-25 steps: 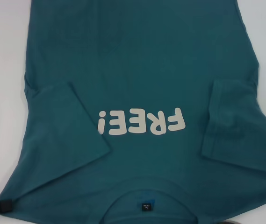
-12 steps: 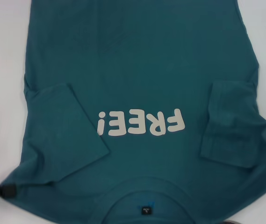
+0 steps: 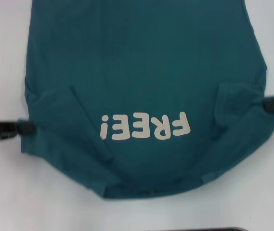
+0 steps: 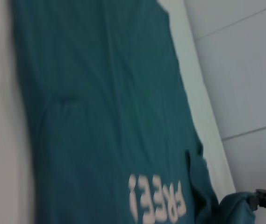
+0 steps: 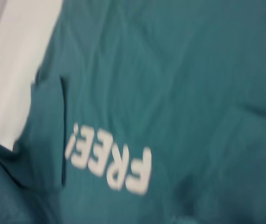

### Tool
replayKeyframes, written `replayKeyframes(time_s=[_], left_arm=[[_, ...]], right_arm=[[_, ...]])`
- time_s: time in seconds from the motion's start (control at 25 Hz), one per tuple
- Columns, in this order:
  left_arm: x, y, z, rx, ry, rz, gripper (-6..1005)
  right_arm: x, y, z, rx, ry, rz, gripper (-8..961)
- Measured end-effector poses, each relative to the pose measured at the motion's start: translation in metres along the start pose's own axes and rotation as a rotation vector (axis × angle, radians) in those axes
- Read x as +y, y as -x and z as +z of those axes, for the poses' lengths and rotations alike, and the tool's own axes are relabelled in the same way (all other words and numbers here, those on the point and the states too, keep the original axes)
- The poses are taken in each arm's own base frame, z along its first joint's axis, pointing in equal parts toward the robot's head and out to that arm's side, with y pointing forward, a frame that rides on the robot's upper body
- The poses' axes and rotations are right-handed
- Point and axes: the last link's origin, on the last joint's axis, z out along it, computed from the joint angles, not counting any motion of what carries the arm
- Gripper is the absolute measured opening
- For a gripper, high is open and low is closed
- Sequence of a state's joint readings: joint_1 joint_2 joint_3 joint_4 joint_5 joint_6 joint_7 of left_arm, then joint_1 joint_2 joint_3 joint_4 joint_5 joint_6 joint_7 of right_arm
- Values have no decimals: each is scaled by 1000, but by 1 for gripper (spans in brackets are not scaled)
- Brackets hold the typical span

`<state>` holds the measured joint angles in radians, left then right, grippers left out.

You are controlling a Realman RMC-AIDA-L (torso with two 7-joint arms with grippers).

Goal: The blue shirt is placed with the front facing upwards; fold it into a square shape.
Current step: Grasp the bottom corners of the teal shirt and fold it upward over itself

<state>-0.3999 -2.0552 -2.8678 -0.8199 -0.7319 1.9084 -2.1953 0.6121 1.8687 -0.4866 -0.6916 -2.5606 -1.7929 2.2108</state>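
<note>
The only readable text is the cream word "FREE!" [image 3: 145, 126], printed in thick rounded capitals on the chest of the blue shirt [image 3: 141, 62]. In the head view it reads upside down, lying between the left claw [image 3: 23, 128] and the right claw [image 3: 267, 103]. No other label, brand or number can be read.

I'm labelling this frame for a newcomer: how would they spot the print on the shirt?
Start at the white table, mostly covered by the blue shirt. The print sits on the shirt between the two folded-in sleeves: cream letters reading "FREE!" upside down, the only pale mark on it.
</note>
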Motion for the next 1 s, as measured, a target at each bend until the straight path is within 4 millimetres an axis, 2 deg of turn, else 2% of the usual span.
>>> replayKeyframes(time_s=[0.24,0.44,0.76,1.0], left_arm=[[4,-32,16,62,-23,37,38],[7,-52,25,111,-44,68,38],[7,-81,32,202,-108,89,37],[10,-101,39,253,-136,104,37]], right_arm=[[8,25,11,-52,-21,-50,53],[9,37,13,-82,-45,-68,55],[6,49,-13,-228,-79,-36,60],[7,62,-19,-331,-89,-37,63]])
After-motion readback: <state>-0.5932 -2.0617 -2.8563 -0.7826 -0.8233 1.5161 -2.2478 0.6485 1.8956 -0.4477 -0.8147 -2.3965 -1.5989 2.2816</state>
